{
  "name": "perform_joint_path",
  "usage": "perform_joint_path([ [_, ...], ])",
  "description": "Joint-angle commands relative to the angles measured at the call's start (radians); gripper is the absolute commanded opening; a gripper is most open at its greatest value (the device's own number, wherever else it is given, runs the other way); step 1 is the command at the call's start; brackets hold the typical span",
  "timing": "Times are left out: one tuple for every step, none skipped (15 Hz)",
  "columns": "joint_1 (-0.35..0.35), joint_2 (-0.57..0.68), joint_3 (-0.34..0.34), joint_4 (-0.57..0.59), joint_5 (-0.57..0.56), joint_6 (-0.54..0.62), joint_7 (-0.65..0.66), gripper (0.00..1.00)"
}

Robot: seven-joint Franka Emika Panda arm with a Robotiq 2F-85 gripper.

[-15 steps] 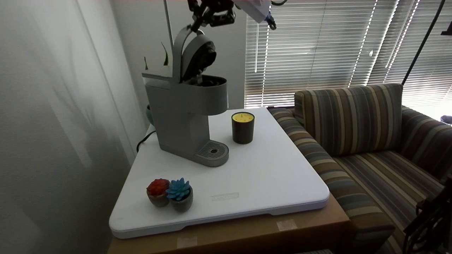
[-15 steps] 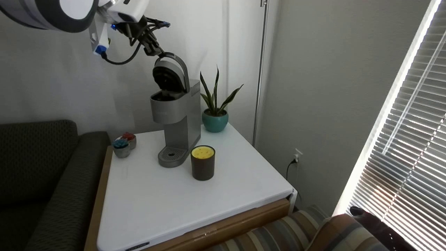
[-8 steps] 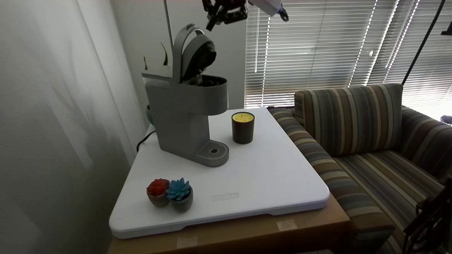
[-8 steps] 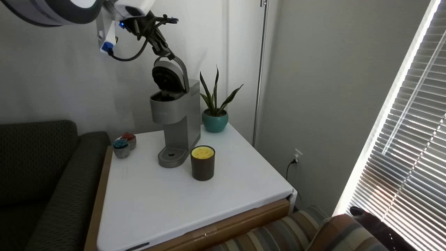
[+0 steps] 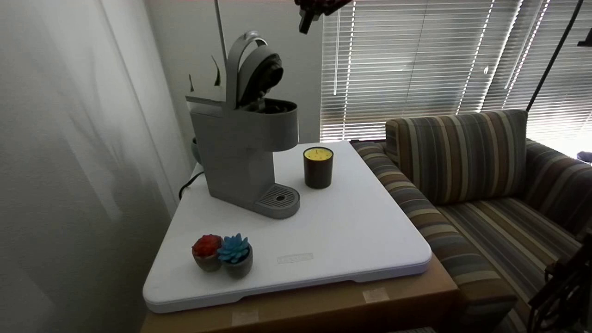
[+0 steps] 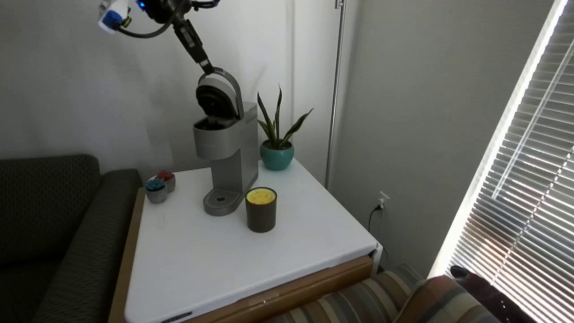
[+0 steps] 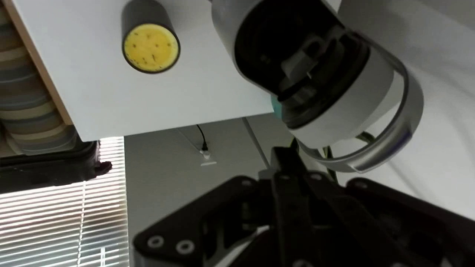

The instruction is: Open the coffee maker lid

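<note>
Clearly raised lid (image 5: 268, 76): tilted back above the coffee maker (image 5: 233, 148) in both exterior views, its dark underside showing.
Coffee maker's place: upright on the white tabletop (image 5: 356, 226), its drip tray (image 5: 279, 199) low at the front.
Chamber (image 5: 276, 107): uncovered beneath the lid, dark inside.
Handle (image 6: 236, 89): a grey loop arching above and behind the lid; in an exterior view the jaws overlap its top edge.
Gripper (image 5: 304, 27): near the handle; in an exterior view pale wall (image 5: 300, 74) shows between the two, so they are apart.
Jaws: narrow, brought together, angled downward.
Candle (image 5: 318, 173): dark cup with a yellow top, upright near the drip tray, apart from it.
Red succulent (image 5: 206, 245) and blue succulent (image 5: 234, 249): both potted, side by side near a tabletop edge; whether their pots touch cannot be told.
Teal pot (image 6: 276, 157): near the back of the coffee maker, long green leaves (image 6: 299, 124) standing up from it.
Cable (image 5: 188, 183): dark, by the back of the coffee maker at the tabletop edge.
Cardboard (image 5: 323, 300): brown, under the tabletop.
Striped armchair (image 5: 458, 159): beside the tabletop, on the candle's side.
Dark sofa (image 6: 49, 206): along the edge nearest the succulents.
Blinds (image 5: 393, 74): beyond the armchair, bright light between the slats.
Pole (image 6: 335, 89): slim, upright, near the wall.
</note>
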Motion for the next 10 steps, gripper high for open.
perform_joint_path([
  [-0.232,-0.128,0.255,0.0,-0.009,-0.257,-0.127,0.0],
  [-0.294,-0.142,0.318,0.011,0.021,-0.33,-0.179,0.0],
  [-0.353,-0.156,0.377,0.025,0.046,-0.403,-0.231,0.0],
  [-0.398,-0.164,0.422,0.037,0.071,-0.466,-0.284,0.0],
  [-0.436,-0.168,0.457,0.054,0.084,-0.533,-0.328,0.1],
  [-0.469,-0.169,0.486,0.072,0.091,-0.601,-0.369,0.27],
  [-0.496,-0.167,0.511,0.09,0.093,-0.66,-0.409,0.32],
  [-0.519,-0.164,0.532,0.107,0.088,-0.709,-0.434,0.4],
  [-0.536,-0.161,0.548,0.121,0.082,-0.747,-0.452,0.48],
  [-0.551,-0.16,0.562,0.133,0.077,-0.779,-0.467,0.54],
])
